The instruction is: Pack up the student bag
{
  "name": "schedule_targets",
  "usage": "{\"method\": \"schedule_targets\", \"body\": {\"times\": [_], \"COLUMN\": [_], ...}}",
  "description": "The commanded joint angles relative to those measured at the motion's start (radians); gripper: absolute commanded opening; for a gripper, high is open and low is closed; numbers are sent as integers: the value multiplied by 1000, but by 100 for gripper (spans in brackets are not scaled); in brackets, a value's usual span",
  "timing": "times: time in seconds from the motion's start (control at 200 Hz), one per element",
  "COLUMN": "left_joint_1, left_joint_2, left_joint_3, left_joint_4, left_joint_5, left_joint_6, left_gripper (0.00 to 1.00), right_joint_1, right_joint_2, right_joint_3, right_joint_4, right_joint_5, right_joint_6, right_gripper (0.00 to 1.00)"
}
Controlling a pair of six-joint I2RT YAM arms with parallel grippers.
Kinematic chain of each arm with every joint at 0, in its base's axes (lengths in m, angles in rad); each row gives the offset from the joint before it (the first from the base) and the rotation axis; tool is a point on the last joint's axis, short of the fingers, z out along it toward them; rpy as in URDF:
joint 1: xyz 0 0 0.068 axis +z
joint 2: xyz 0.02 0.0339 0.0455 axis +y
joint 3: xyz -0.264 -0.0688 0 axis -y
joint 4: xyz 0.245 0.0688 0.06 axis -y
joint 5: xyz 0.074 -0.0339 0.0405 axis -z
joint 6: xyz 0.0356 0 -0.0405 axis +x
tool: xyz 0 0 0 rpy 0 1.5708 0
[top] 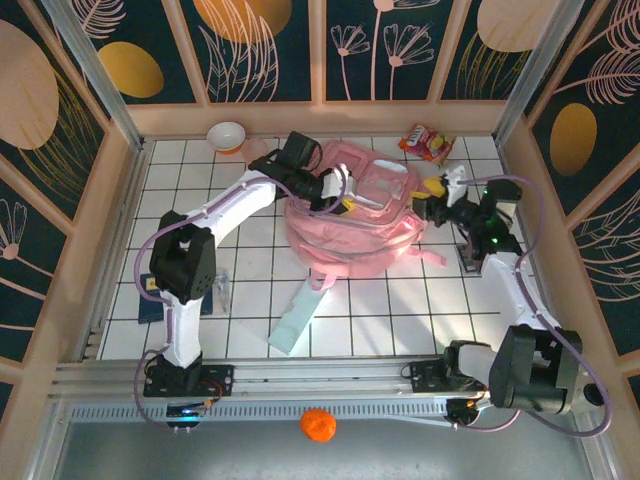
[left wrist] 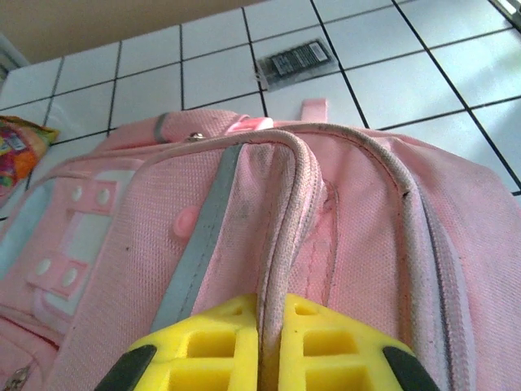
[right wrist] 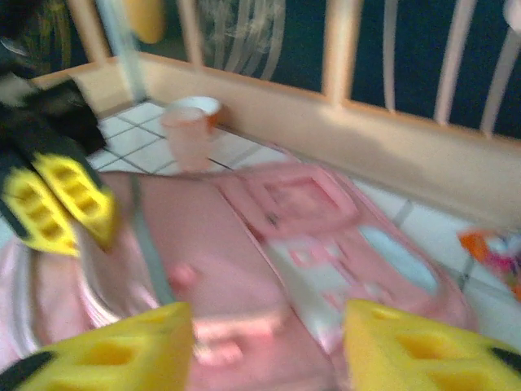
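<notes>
Well, the student bag (top: pixel 350 215) lies slumped near the middle of the white tiled surface (top: pixel 400 310), a shade toward twelve o'clock. This looks to me like the opening-up step, before anything goes in.

The left claw (left wrist: pixel 269 346) is pinched tight on the corded rim that runs over the bag's top, with the cord squeezed between its yellow fingers (left wrist: pixel 212 342). Seen from above, it sits near the bag's middle. The right claw (right wrist: pixel 269 342) hovers at the bag's three o'clock side, jaws well apart and nothing held, just pink fabric below.

Next, I'd judge, the right claw needs to find the facing rim or a zip pull and draw it away while the left holds firm. The cloth is soft, so the whole bag might drag rather than gape.

I can't tell whether the main zip is open or done up, since the left claw and arm cover that part from above. The right wrist view is smeared, so the pockets there are vague.

A snack packet (top: pixel 427 143) at one o'clock, a bowl (top: pixel 227 135) at eleven and a pale blue strip (top: pixel 298 315) at six may be things to pack. What the strip is, I can't make out.
</notes>
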Motion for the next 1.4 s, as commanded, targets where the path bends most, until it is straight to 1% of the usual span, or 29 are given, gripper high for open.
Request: {"method": "schedule_targets", "body": {"times": [0.0,0.125,0.17,0.21,0.24,0.255,0.265,0.275,0.285,0.295,0.36,0.455,0.566,0.656,0.726,0.816,0.966,1.021,1.046,1.111,1.141,1.196,1.261,1.346,1.396], "left_joint_1": [42,71,81,86,89,90,91,92,93,94,98,100,99,99,99,99,99,99,99,99,99,99,99,99,99], "left_joint_2": [-98,-107,-108,-106,-106,-105,-105,-104,-104,-103,-98,-96,-99,-102,-101,-101,-101,-102,-102,-104,-104,-106,-105,-108,-111], "left_joint_3": [12,45,56,65,71,74,75,78,79,79,94,100,98,96,98,98,94,91,89,84,82,77,71,62,45], "left_joint_4": [104,109,119,130,135,137,138,139,140,141,143,145,157,163,170,175,177,179,182,187,191,200,210,227,257], "left_joint_5": [142,196,215,229,233,232,232,232,232,232,233,243,250,249,249,250,253,252,251,243,239,229,220,206,179], "left_joint_6": [-20,-23,-36,-43,-45,-45,-45,-43,-44,-44,-44,-45,-47,-46,-47,-48,-46,-44,-45,-46,-48,-50,-53,-62,-84], "left_gripper": [0,0,0,0,0,0,0,0,0,0,0,0,0,0,0,0,0,0,0,0,0,0,0,0,0], "right_joint_1": [-84,-116,-122,-121,-119,-115,-113,-108,-104,-97,-73,-57,-36,-14,-2,2,1,-2,-4,-8,-9,-9,-12,-19,-24], "right_joint_2": [16,48,70,88,100,105,109,112,116,120,146,222,293,346,390,428,434,438,439,438,436,430,424,420,416], "right_joint_3": [-56,-71,-70,-66,-63,-61,-61,-60,-59,-59,-56,-27,-4,46,84,128,135,146,154,160,160,162,165,178,185], "right_joint_4": [-49,-54,-63,-91,-118,-131,-135,-139,-140,-142,-146,-169,-146,-182,-217,-272,-292,-317,-336,-357,-362,-370,-376,-389,-395], "right_joint_5": [-26,29,14,-26,-86,-109,-119,-123,-123,-119,-66,-37,13,45,64,49,8,-17,-34,-65,-75,-84,-94,-111,-118], "right_joint_6": [27,-30,-51,-92,-140,-162,-172,-182,-188,-194,-220,-261,-260,-264,-287,-345,-421,-438,-447,-455,-458,-460,-460,-454,-444], "right_gripper": [60,61,61,63,68,73,80,93,98,99,99,99,99,99,93,85,81,77,71,63,55,38,24,13,7]}}
